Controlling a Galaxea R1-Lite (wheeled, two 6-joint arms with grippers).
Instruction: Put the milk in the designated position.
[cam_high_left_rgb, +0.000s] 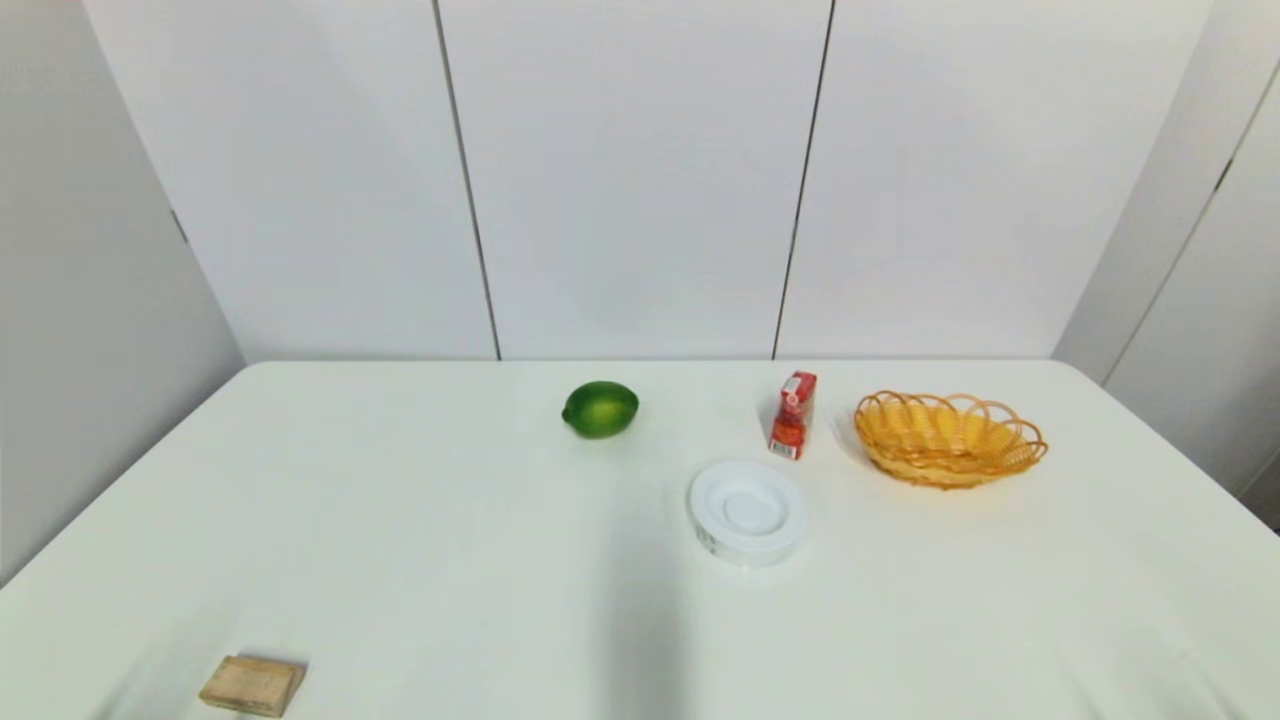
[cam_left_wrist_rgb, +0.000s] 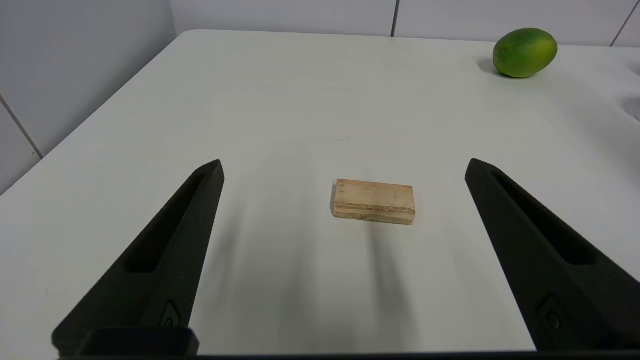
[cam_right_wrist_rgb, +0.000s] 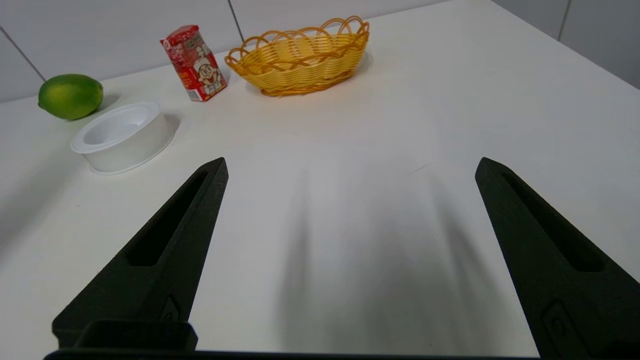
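Closest to the camera in the head view is the flat wooden block (cam_high_left_rgb: 252, 685), way down at the near left corner of the white table (cam_high_left_rgb: 400, 540). Using the round white dish (cam_high_left_rgb: 747, 510) as my reference point, the block sits well apart from it, off to its left and nearer the robot. Going rightward, a green lime (cam_high_left_rgb: 600, 408) lies behind and to the left of the dish, closer to the back wall. Then the dish itself, roughly mid-table. Just behind the dish and a touch to its right stands the milk (cam_high_left_rgb: 793, 415), upright on the tabletop, nothing holding it; the right wrist view shows the cartoon face on its front. Right of the dish and the carton is the orange woven basket (cam_high_left_rgb: 948, 437), near the milk but not touching it.

Left gripper (cam_left_wrist_rgb: 344, 167) hovers over the table with the block between its spread fingers, gripping nothing. Right gripper (cam_right_wrist_rgb: 351, 165) is likewise spread wide over bare table, well short of the dish, holding nothing.
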